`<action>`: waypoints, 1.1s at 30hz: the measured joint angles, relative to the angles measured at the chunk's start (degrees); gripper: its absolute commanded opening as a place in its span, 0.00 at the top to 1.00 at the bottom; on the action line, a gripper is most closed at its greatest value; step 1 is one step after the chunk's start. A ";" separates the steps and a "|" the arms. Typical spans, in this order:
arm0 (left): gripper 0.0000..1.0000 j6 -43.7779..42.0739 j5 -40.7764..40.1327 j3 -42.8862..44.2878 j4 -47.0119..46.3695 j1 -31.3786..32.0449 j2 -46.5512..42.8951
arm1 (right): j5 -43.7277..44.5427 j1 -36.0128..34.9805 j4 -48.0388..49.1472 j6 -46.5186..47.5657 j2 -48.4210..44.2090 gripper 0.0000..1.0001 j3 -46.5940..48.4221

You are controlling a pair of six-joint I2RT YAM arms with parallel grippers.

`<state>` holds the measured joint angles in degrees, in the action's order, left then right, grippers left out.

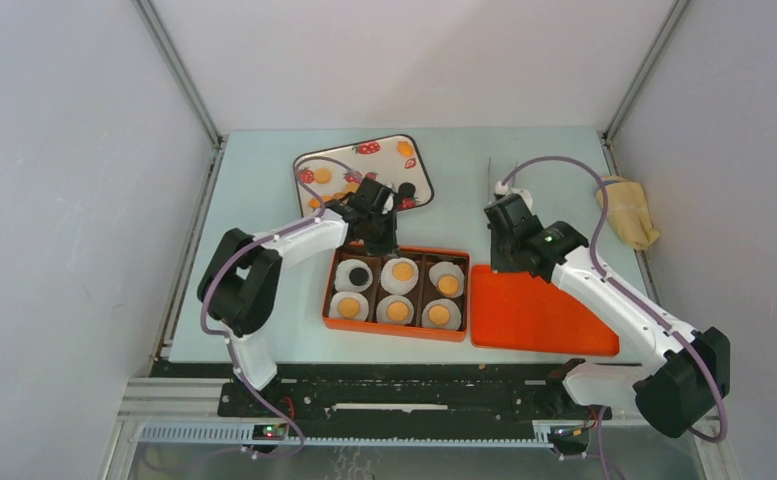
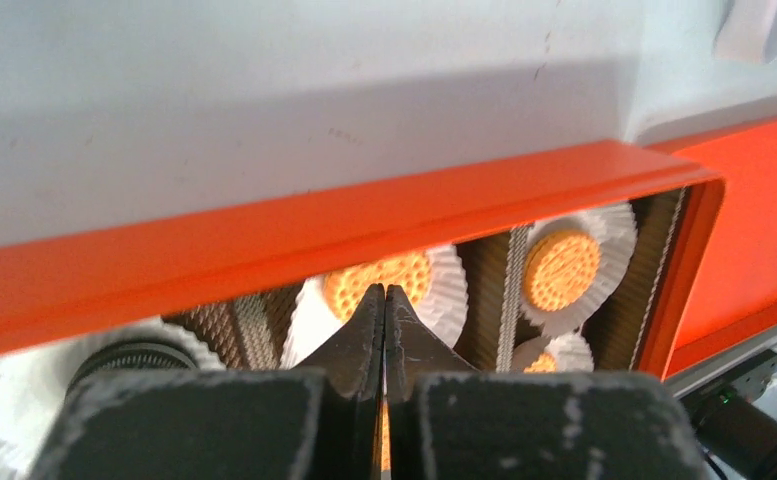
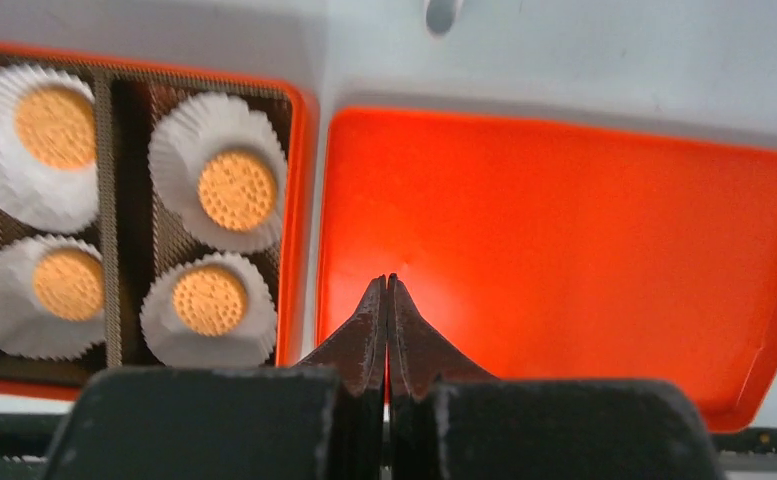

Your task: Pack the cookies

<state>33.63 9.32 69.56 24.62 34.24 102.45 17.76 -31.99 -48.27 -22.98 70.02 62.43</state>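
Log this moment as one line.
left gripper shut, over box | right gripper shut, over lid | cookies one per cup, six cups | more on tray

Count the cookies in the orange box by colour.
Golden cookies: 5
Black cookie: 1
Total in the orange box: 6

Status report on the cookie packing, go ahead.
Left gripper shut over the orange box. Right gripper shut over the lid. All six cups hold cookies, one black. More on the strawberry tray; nothing blocking.
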 measured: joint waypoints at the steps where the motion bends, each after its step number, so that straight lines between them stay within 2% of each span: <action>1: 1.00 -0.02 -0.11 1.05 -0.07 0.00 0.72 | -0.09 -0.63 -0.83 -0.52 -0.04 0.97 -1.03; 3: 1.00 -0.11 -0.39 3.58 -0.09 -0.02 2.29 | -0.22 -2.14 -1.49 -1.55 -0.04 0.81 -2.67; 6: 1.00 -0.17 -0.79 6.45 -0.02 -0.11 4.11 | -0.63 -4.63 -2.08 -3.30 0.02 0.71 -4.87; 13: 1.00 -0.15 -1.29 7.13 -0.17 -2.45 6.54 | -2.84 -8.11 -1.27 -6.05 3.50 0.70 -7.28; 16: 1.00 -0.17 -1.51 6.27 -0.57 -4.59 6.54 | -3.10 -9.68 0.50 -7.39 8.00 0.67 -7.72; 24: 1.00 -1.25 -3.23 5.22 -1.44 -8.20 6.51 | -3.28 -12.61 4.92 -10.58 19.10 0.67 -8.31; 33: 1.00 -2.40 -3.91 3.50 -2.91 -9.90 5.73 | -1.20 -13.79 6.08 -13.64 22.32 0.67 -8.35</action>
<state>31.22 5.41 73.06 21.71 24.34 108.18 16.56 -45.78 -42.19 -36.62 92.33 54.08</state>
